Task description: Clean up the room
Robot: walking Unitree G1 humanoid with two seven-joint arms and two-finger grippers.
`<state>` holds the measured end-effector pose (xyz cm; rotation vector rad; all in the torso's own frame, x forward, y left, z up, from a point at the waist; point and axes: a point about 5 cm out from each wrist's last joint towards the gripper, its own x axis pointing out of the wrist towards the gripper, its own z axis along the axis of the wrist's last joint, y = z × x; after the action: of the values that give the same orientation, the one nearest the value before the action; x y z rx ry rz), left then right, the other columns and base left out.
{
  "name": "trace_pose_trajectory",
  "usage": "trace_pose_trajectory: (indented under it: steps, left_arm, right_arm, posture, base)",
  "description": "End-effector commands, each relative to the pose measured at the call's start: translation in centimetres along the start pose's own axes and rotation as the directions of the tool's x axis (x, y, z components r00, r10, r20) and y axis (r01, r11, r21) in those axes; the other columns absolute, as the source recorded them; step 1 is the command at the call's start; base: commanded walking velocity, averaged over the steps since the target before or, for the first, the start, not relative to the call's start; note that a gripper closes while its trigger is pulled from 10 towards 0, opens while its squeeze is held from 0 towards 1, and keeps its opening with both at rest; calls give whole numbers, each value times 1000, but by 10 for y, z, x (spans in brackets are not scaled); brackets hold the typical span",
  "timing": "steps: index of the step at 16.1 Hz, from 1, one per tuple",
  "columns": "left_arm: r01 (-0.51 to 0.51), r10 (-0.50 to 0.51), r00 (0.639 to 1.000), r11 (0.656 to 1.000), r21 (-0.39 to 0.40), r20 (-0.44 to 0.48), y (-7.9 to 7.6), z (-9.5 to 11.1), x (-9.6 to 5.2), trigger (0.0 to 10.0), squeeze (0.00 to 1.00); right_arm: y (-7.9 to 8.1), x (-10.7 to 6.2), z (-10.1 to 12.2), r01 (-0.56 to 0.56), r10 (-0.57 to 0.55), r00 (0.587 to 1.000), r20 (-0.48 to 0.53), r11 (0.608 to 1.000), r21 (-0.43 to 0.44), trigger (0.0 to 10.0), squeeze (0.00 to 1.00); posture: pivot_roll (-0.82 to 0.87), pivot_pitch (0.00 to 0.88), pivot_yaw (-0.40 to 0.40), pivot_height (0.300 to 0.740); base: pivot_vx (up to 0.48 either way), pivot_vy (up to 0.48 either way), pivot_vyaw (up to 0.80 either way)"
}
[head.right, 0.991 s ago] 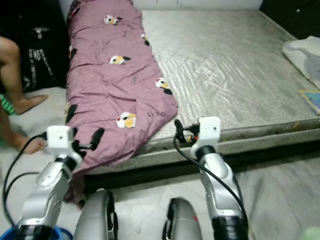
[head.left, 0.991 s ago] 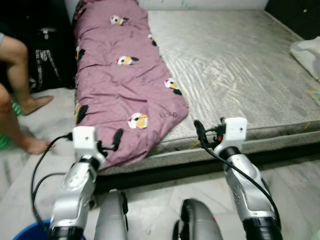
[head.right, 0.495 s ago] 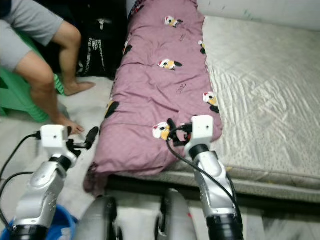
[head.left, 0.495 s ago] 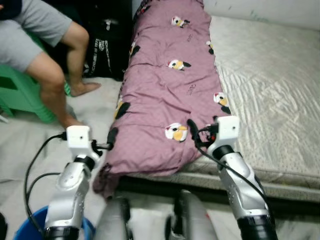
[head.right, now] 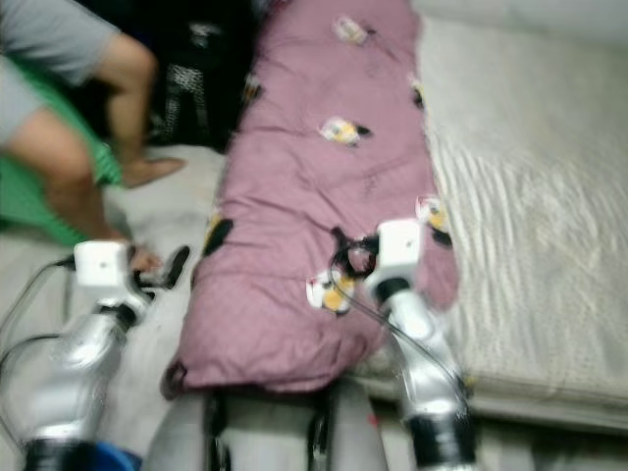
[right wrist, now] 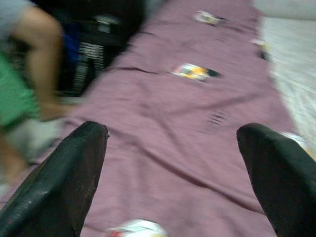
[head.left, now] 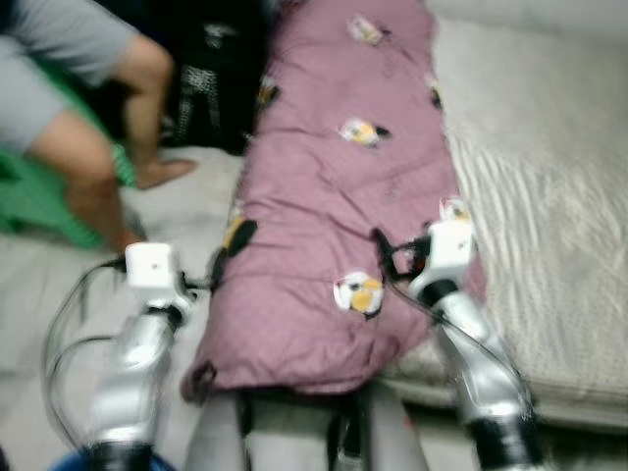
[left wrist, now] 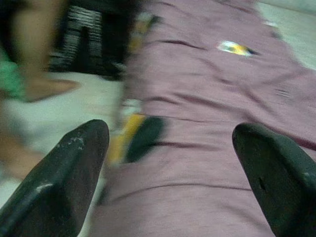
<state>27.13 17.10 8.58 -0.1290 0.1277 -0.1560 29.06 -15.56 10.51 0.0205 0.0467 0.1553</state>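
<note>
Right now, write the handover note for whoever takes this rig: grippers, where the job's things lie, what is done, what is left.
Left gripper: open, empty, raised at the quilt's floor-side edge.
Right gripper: open, empty, raised over the quilt's near end.
Quilt: purple, rumpled, lying lengthwise along the mattress edge, its near corner hanging toward the floor.
A person sits on a green stool to the robot's left, feet on the floor near the quilt; a black bag stands beside the bed.
Done: nothing gripped yet.
Left: take hold of the quilt and tidy it. Views are blurred; mind the person's legs.
</note>
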Motion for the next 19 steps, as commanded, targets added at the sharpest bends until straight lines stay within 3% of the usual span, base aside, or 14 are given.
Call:
trace_pose_trajectory:
  steps: [1,3,7,9,15,19]
  left_arm:
    - [-14,14,1000,1000,16,-19,5,-3,-4,10000,0]
    - [-15,15,1000,1000,18,-22,5,-3,-3,10000,0]
    - [-25,26,999,999,31,-32,6,-4,-3,10000,0]
    - [-51,54,997,997,50,-49,14,-5,-4,10000,0]
    - [-96,100,994,993,68,-54,25,-3,-9,10000,0]
    - [-137,140,989,988,70,-37,32,3,-12,10000,0]
  right_arm:
    - [-3,-3,-5,26,-26,1000,-18,1000,12,10000,0]
    - [-3,-2,-5,29,-29,999,-20,999,14,10000,0]
    - [-3,-2,-6,23,-22,999,-24,1000,13,10000,0]
    - [-2,-1,-10,15,-14,999,-46,1000,19,10000,0]
    - [2,0,-14,-26,27,996,-80,999,19,10000,0]
    - [2,2,-17,-43,46,992,-115,998,35,10000,0]
  posture:
    - [-32,121,-49,642]
    - [-29,118,-50,642]
    - [-24,117,-50,642]
    - [-22,120,-51,642]
    - [-10,147,-58,563]
    - [7,179,-66,553]
  base:
    - [0,0,-619]
    - [0,0,-738]
    - [0,0,0]
    - [0,0,0]
    - [0,0,0]
    - [0,0,0]
